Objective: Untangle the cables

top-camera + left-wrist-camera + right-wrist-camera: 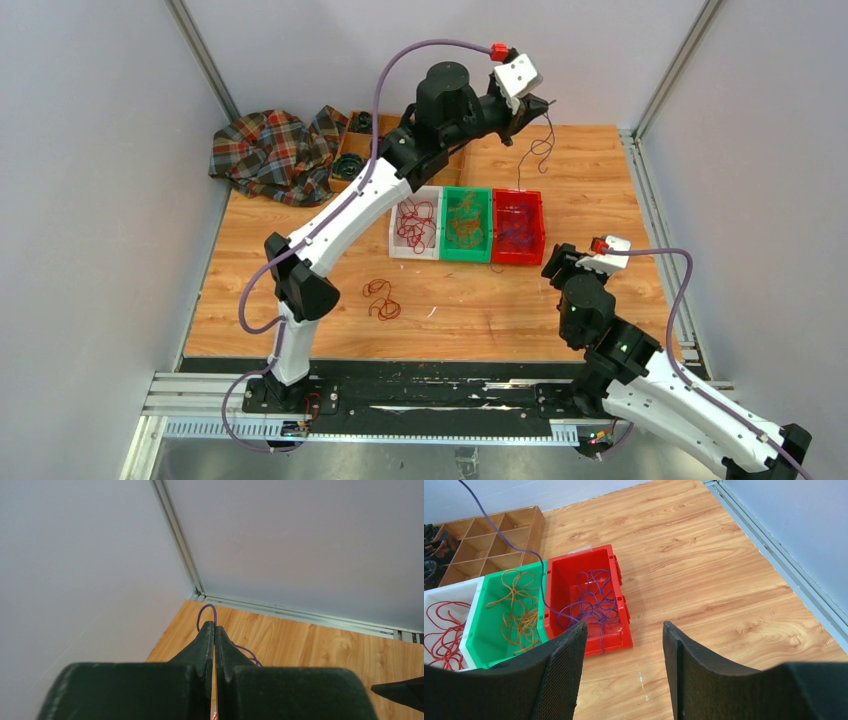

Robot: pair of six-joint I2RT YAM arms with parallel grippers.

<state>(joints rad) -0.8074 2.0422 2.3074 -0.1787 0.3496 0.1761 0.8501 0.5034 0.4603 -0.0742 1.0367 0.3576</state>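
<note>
From above, my left pincer hangs high beyond the bins, a purple cable trailing down from it toward the red bin; its own camera shows only the tips pressed together on that cable's loop; my right camera shows the purple tangle lying in the bin, just beyond my right pincer, jaws apart; a red cable lies loose on the table, its knots too small to read.
</note>
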